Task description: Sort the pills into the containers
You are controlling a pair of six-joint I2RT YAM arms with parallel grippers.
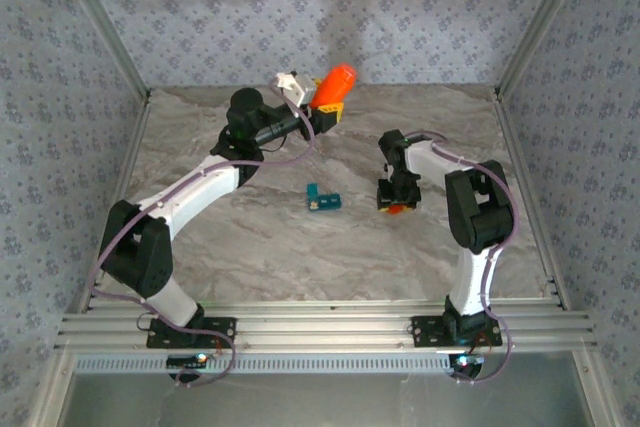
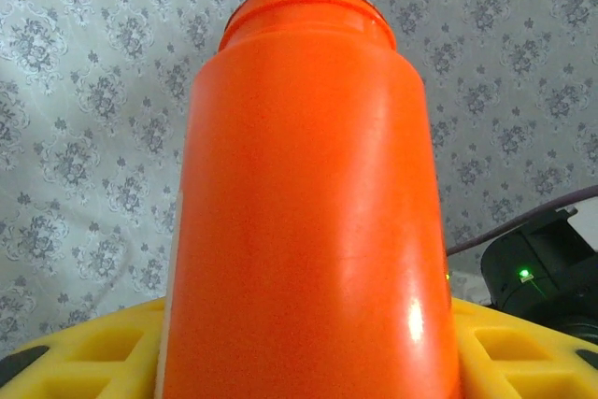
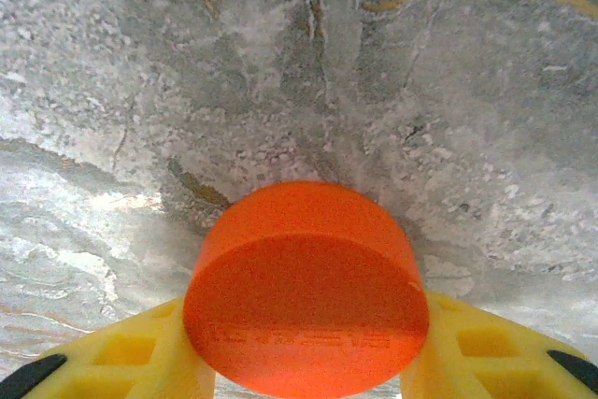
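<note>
Status: the bottle [image 2: 308, 184] appears uncapped, and I judge that sorting has not started. My left gripper [image 1: 322, 112] clamps the bottle, raised at the rear. My right gripper [image 1: 397, 199] pinches the cap [image 3: 306, 287] low over the bench [image 1: 250, 257]. The top view locates the pill box [image 1: 322, 199] mid-bench, its contents too small to tell. The 2 wrist views show finger contact.

There is one orange bottle [image 1: 337, 81] and one round orange cap [image 3: 306, 292]. One teal pill box [image 1: 322, 200] lies on the single marble-patterned table [image 1: 300, 257]; its compartments are too small to count. There are two robot arms, a left arm [image 1: 190, 192] and a right arm [image 1: 480, 207]. There are two grippers, the left gripper [image 1: 328, 105] and the right gripper [image 1: 398, 205], each with two yellow fingers [image 3: 140, 352].
</note>
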